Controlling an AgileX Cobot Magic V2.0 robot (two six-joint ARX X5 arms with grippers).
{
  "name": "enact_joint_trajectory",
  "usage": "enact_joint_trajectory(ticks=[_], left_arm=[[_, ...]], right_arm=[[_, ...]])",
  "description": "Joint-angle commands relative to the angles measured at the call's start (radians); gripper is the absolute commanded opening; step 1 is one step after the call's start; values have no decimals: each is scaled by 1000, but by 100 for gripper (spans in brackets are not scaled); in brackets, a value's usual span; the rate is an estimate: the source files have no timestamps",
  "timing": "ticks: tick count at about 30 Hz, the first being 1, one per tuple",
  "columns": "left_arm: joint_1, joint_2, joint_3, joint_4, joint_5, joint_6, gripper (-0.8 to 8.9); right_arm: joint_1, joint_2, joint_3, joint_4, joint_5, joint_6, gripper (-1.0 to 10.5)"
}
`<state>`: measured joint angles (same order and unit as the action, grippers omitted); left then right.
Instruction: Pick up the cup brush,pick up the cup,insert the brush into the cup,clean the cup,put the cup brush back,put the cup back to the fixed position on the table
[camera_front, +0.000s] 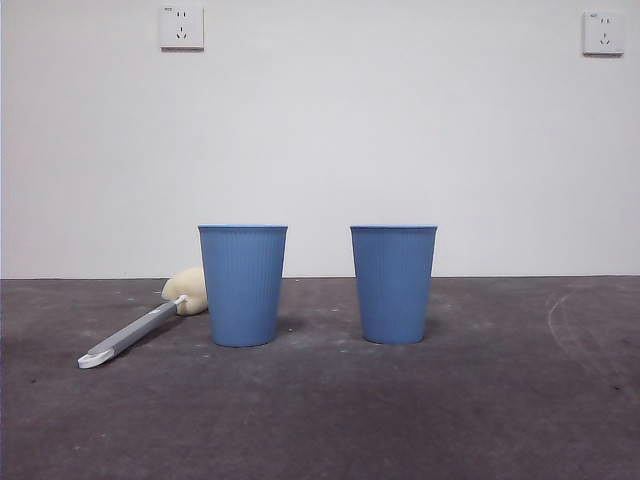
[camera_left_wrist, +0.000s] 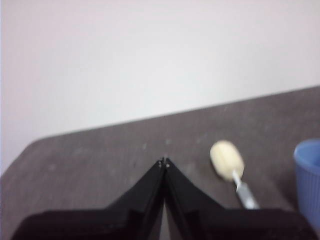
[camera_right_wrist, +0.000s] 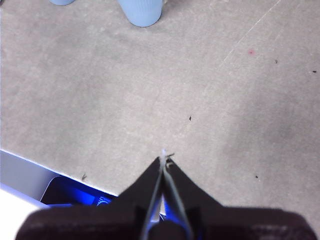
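Two matching blue ribbed cups stand upright on the dark grey table (camera_front: 320, 420): the left cup (camera_front: 242, 285) and the right cup (camera_front: 393, 284). The cup brush (camera_front: 140, 328) lies flat to the left of the left cup, its cream sponge head (camera_front: 187, 290) partly behind that cup and its white handle end toward the front. My left gripper (camera_left_wrist: 164, 162) hovers shut and empty high over the table, well away from the sponge head (camera_left_wrist: 226, 158), with a cup rim (camera_left_wrist: 309, 165) at the frame's edge. My right gripper (camera_right_wrist: 165, 160) is shut and empty over bare table, far from a cup (camera_right_wrist: 142, 12).
A white wall with two power sockets (camera_front: 181, 27) (camera_front: 603, 33) backs the table. The table's edge (camera_right_wrist: 60, 172) and a blue-lit device (camera_right_wrist: 75, 195) beyond it show in the right wrist view.
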<state>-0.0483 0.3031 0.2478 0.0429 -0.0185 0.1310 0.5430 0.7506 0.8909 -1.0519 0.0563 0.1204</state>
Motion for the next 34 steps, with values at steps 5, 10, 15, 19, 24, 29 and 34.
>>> enact_joint_trajectory(ticks=[5, 10, 15, 19, 24, 29, 34], left_arm=[[22, -184, -193, 2, -5, -28, -4], [22, -256, -238, -96, -10, -49, -4], [22, -298, -236, -217, 1, -56, -4], [22, -294, -235, -211, 37, -101, -4], [21, -276, -235, -211, 37, -101, -4], [21, -254, -235, -211, 37, -101, -4], [21, -229, -235, -211, 37, -101, -4]], right_arm=[[1, 0, 3, 3, 5, 8, 2], [1, 0, 3, 3, 5, 8, 2], [1, 0, 3, 3, 5, 8, 2], [1, 0, 3, 3, 5, 8, 2], [1, 0, 3, 3, 5, 8, 2], [1, 0, 3, 3, 5, 8, 2], [1, 0, 3, 3, 5, 8, 2]])
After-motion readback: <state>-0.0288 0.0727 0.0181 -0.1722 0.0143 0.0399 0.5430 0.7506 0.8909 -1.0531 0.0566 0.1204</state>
